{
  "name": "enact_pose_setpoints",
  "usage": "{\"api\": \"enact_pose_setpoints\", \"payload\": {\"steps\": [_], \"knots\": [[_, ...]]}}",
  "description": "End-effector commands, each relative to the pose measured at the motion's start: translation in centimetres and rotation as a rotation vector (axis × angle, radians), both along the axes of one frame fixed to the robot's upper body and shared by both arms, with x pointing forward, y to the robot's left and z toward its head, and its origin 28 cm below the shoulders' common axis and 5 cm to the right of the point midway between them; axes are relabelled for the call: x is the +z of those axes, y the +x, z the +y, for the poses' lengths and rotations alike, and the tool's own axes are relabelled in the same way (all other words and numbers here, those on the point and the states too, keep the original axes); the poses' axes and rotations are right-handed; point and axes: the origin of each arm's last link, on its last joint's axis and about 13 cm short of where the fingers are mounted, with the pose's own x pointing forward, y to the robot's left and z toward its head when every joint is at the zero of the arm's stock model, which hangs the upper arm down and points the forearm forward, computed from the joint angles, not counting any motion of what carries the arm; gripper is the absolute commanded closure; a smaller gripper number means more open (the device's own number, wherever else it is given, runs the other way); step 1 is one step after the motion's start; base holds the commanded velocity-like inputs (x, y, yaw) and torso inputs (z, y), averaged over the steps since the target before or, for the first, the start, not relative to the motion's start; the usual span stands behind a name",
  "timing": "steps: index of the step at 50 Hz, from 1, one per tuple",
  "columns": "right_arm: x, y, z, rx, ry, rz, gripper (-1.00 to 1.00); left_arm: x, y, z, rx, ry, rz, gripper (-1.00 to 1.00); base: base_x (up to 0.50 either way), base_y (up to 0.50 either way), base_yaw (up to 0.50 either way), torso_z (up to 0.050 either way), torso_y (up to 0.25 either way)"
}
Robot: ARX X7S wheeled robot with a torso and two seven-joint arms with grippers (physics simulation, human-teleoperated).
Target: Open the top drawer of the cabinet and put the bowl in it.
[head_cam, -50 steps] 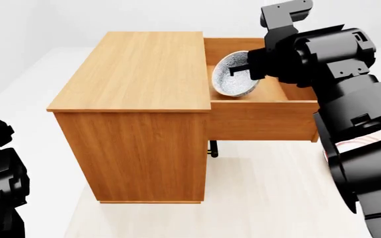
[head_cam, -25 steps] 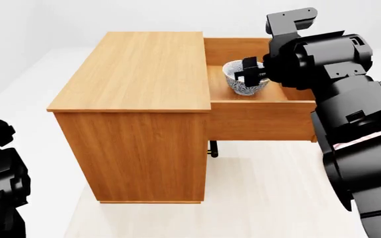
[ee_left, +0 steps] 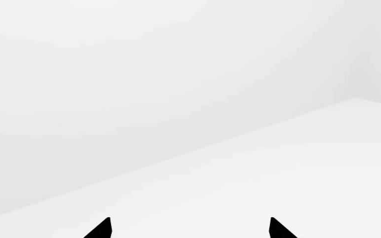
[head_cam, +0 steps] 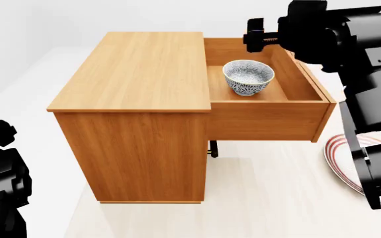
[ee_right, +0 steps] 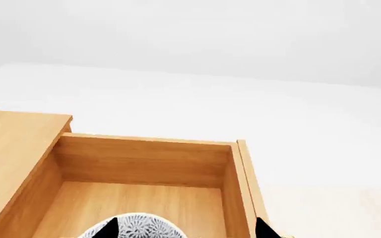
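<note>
The bowl (head_cam: 248,77) sits upright in the top drawer (head_cam: 270,94) — right end effector (ee_right: 187,229) tips apart, empty, just above. Risk: arm clips the rim while retreating, tipping it.

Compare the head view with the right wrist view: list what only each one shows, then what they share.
Only the head view shows the cabinet's top and side in full, the whole bowl standing upright, the drawer's front panel, a red-ringed plate and the right gripper raised above the drawer. Only the right wrist view looks straight at the drawer's far inside wall. Both show the open top drawer and the bowl in it.
</note>
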Motion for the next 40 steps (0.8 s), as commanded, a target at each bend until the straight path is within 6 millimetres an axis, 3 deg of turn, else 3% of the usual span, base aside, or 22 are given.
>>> {"api": "enact_pose_setpoints", "payload": {"steps": [1,8,15,20,30,40], "knots": [[3.9,-1.5,-1.1,-0.036,0.043,-0.183,-1.00,0.0,0.0,-0.1,-0.002,0.001,0.001,-1.00,0.00,0.00,0.00,0.000,0.000],[5.6,-3.0,-2.5,-0.066,0.073,-0.283,-1.00,0.0,0.0,0.0,-0.002,0.002,0.001,-1.00,0.00,0.00,0.00,0.000,0.000],[5.1,-4.5,-5.6,-0.119,0.091,-0.313,-1.00,0.0,0.0,0.0,-0.003,0.001,-0.001,-1.00,0.00,0.00,0.00,0.000,0.000],[4.3,-5.8,-7.9,-0.169,0.107,-0.332,-1.00,0.2,0.1,0.0,-0.005,0.003,-0.004,-1.00,0.00,0.00,0.00,0.000,0.000],[1.8,-10.8,-11.5,-0.230,0.136,-0.372,-1.00,0.1,0.1,0.0,-0.009,0.002,-0.004,-1.00,0.00,0.00,0.00,0.000,0.000],[-2.1,-13.8,-11.9,-0.159,0.166,-0.348,-1.00,0.1,0.1,-0.1,-0.011,-0.001,-0.005,-1.00,0.00,0.00,0.00,0.000,0.000]]}}
